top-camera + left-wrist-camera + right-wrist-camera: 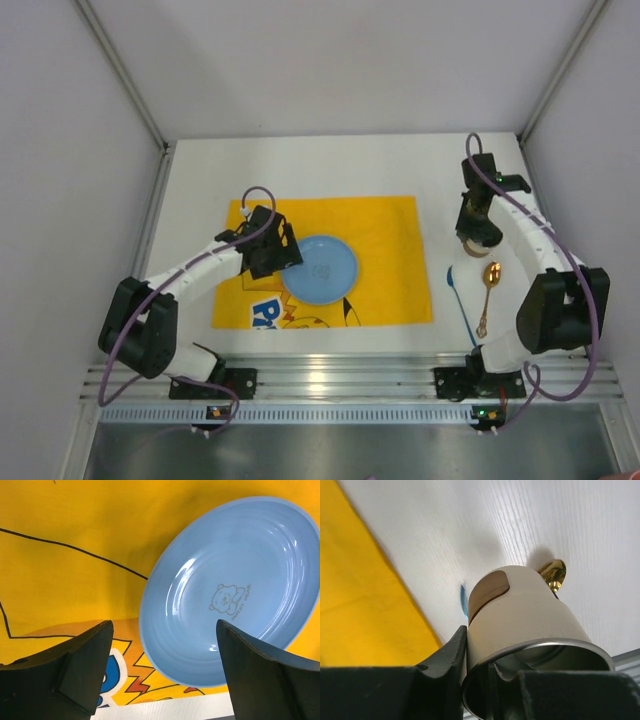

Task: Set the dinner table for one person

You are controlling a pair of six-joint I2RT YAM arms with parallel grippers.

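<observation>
A light blue plate with a bear print lies on the yellow cartoon cloth on the white dinner table. My left gripper is open and empty, just above the plate's left rim; the plate shows between its fingers. My right gripper is shut on a cream and brown steel-rimmed cup, one finger outside the wall and one inside. It holds the cup over the table right of the cloth. A gold spoon and a thin blue utensil lie below it.
Grey walls edge the table at the back and both sides. A metal rail with the arm bases runs along the near edge. The gold spoon and blue utensil lie close beside the held cup, with the cloth's right edge nearby.
</observation>
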